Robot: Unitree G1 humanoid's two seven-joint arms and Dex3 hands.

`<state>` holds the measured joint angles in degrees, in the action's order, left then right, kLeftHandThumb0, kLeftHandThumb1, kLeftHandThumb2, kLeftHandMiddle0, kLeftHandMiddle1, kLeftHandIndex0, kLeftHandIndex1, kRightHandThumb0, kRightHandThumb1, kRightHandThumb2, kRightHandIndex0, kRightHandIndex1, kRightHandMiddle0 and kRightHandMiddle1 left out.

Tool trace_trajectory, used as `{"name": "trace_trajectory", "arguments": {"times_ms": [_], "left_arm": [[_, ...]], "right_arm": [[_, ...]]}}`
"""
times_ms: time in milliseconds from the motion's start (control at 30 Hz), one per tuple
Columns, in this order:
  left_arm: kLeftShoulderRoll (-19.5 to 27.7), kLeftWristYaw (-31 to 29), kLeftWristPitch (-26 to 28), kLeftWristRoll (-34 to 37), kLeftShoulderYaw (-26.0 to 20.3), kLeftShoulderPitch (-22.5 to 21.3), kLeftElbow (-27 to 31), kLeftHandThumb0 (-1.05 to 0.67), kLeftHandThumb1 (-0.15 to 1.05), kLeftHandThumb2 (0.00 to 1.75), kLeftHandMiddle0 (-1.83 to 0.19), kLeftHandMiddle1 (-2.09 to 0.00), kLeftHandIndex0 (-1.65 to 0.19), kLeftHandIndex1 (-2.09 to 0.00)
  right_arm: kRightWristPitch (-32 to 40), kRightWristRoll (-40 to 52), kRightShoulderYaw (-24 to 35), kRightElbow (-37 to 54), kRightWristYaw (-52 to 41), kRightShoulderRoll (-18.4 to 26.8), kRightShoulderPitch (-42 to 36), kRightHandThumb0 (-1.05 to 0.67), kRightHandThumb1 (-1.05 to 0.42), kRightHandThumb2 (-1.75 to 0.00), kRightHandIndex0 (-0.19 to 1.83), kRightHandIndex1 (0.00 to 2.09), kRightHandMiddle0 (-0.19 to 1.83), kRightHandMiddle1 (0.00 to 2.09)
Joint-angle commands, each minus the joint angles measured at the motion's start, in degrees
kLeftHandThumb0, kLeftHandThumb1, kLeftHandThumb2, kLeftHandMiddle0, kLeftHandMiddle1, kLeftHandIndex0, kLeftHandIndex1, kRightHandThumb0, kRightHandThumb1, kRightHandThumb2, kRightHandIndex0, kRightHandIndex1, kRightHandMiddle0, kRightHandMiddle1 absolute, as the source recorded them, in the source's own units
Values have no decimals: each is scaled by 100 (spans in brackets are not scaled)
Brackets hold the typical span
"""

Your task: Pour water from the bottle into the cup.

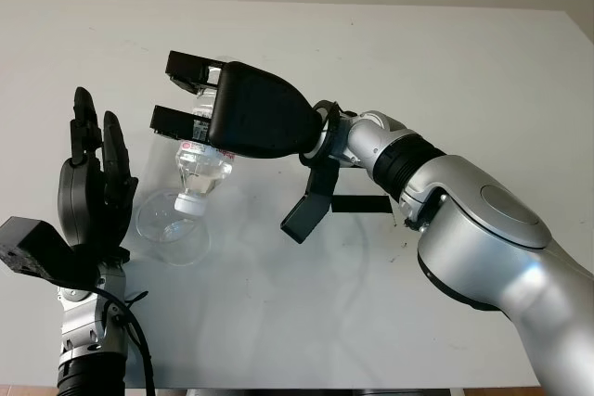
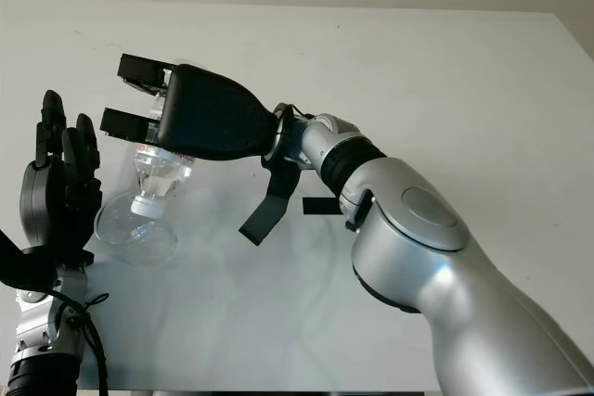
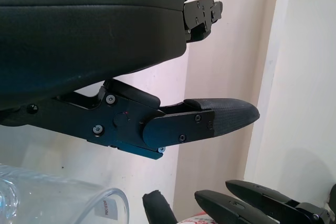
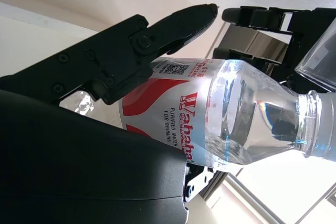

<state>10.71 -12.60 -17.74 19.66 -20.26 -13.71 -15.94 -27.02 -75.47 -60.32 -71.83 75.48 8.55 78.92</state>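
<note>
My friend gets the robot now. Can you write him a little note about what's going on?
Right hand: shut on the bottle, tipped neck-down, mouth at the rim of the cup.
Left hand: open, raised beside the cup, not holding it.
Cup: upright on the table.
Done: bottle picked up and tilted.
Left: finish pouring, then stand the bottle upright again. Can't tell whether water is in the cup.

Upper body of bottle [image 1: 204,169] hidden behind right hand [image 1: 255,122], cup [image 1: 172,224] partly behind bottle — mouth contact indiscernible, left forearm cut off at bottom edge.
</note>
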Motion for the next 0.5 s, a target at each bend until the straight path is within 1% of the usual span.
{"name": "trace_trajectory", "arguments": {"times_ms": [0,100,200,267,333,367,433,467], "left_arm": [[-168,-21,-103,14,33,123,-195,-73,105,52,14,-6,15,-6],[-185,11,-133,2,34,119,-211,-73,105,51,13,-6,14,-6],[-184,3,-149,-3,37,115,-227,-73,105,51,13,-6,14,-6],[-178,-13,-158,7,31,113,-251,-73,105,51,13,-6,14,-6],[-174,-30,-151,27,22,114,-267,-73,105,51,13,-6,14,-6],[-174,-48,-167,37,17,114,-280,-73,105,51,13,-5,14,-6],[-171,-79,-203,45,7,109,-307,-72,105,51,14,-5,15,-5],[-166,-91,-214,42,5,108,-313,-72,105,51,14,-5,15,-5]], "right_arm": [[-36,43,-2,101,8,-4,173,-47,-105,-14,120,209,38,192],[-69,38,-8,96,44,-3,177,-47,-105,-15,120,209,35,197],[-98,51,2,89,49,-10,176,-47,-105,-16,121,209,34,196],[-124,105,51,87,34,-18,162,-47,-105,-17,121,209,31,191],[-100,241,172,86,9,-42,121,-50,-105,-21,126,209,42,203],[-204,412,296,76,-106,-55,84,-51,-105,-23,129,209,54,207],[-466,747,516,63,-350,-61,27,-49,-105,-21,134,209,72,209],[-695,1034,718,47,-635,-59,-16,-48,-105,-20,135,209,77,209]]}}
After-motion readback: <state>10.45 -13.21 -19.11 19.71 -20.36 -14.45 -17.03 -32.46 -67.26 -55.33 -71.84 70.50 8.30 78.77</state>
